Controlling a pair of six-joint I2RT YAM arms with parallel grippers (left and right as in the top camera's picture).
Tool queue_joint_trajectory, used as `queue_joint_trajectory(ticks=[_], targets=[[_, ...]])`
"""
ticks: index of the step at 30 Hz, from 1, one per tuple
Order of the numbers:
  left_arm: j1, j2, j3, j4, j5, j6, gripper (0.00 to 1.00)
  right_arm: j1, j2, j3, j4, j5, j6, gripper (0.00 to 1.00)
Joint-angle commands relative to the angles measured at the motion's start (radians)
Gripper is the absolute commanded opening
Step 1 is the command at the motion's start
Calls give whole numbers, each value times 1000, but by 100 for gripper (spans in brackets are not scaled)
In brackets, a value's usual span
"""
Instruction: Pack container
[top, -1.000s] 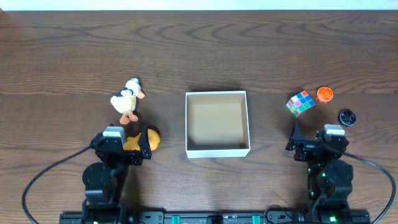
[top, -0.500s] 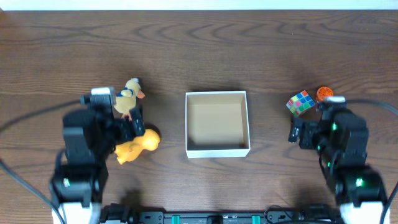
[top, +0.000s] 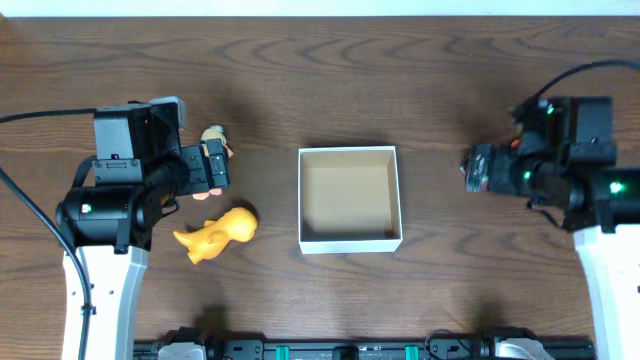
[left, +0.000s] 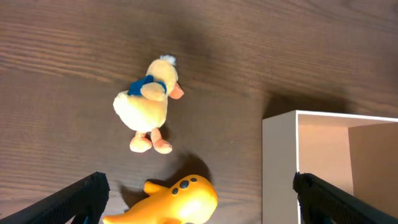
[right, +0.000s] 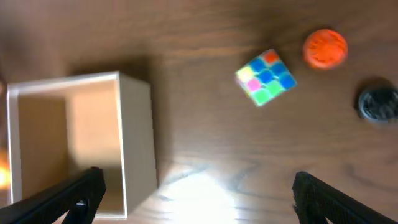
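Cardboard shows bare across the floor of the box (top: 349, 241), which sits mid-table, so packing looks unstarted. The left claw (top: 213, 166) hangs over a plush duck (top: 213, 133), with a yellow toy (top: 218, 233) nearby. The right claw (top: 478, 168) hangs off the box's other side. Both are likely choosing picks.

Left wrist view: fingers spread wide, empty, with duck and yellow toy close but apart, beside the box wall.

Right wrist view: fingers spread, empty. A colour cube (right: 266, 77), an orange disc (right: 324, 48) and a black disc (right: 377, 102) lie beyond the box.
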Motion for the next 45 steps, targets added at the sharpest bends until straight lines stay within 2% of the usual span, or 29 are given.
queue_joint_trajectory(ticks=[1,5,14,18,36,45], targets=[[-3,-1,21,0,10,-5,98,-40,77,37,-31,95,314,99],[-3,-1,21,-3,10,-5,98,-62,204,37,-29,144,410,99],[-3,8,21,-18,10,-21,98,-66,463,37,127,122,429,99],[-3,12,20,-28,10,-21,98,-73,506,37,179,146,473,99],[-3,14,19,-32,10,-21,98,-113,689,37,357,142,494,99],[-3,14,19,-32,10,-20,98,-113,757,37,367,134,495,99]])
